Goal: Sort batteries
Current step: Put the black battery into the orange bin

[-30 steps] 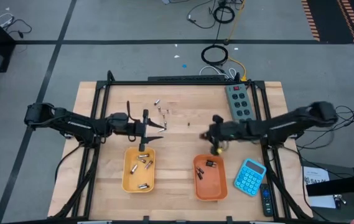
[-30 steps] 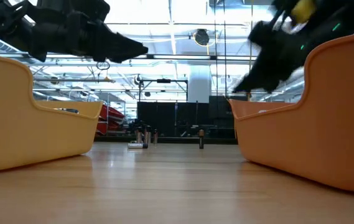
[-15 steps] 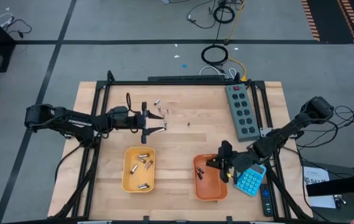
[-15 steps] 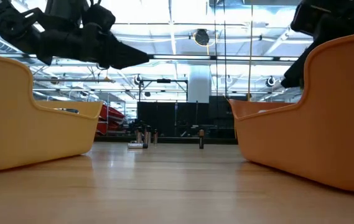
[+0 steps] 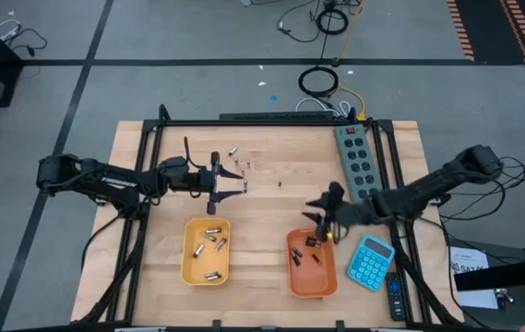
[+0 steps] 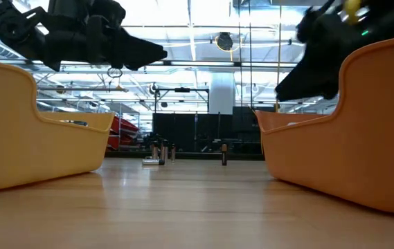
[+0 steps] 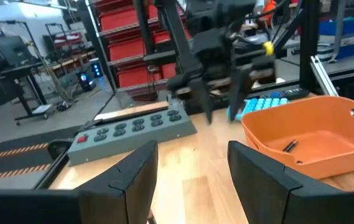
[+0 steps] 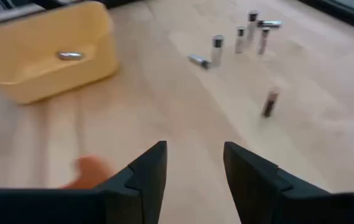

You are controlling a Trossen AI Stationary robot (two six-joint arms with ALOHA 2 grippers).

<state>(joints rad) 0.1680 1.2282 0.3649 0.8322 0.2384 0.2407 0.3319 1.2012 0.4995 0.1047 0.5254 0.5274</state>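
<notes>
On the wooden table (image 5: 262, 267), loose batteries (image 5: 237, 164) await sorting; left gripper (image 5: 228, 183) open, empty, nearby; right gripper (image 5: 322, 210) open, empty above the orange tray (image 5: 296, 277), must fetch another

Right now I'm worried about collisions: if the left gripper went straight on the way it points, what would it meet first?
Probably the right gripper, hanging above the orange tray's far end; the wood between looks free. The left gripper is open; depth is unclear.
</notes>
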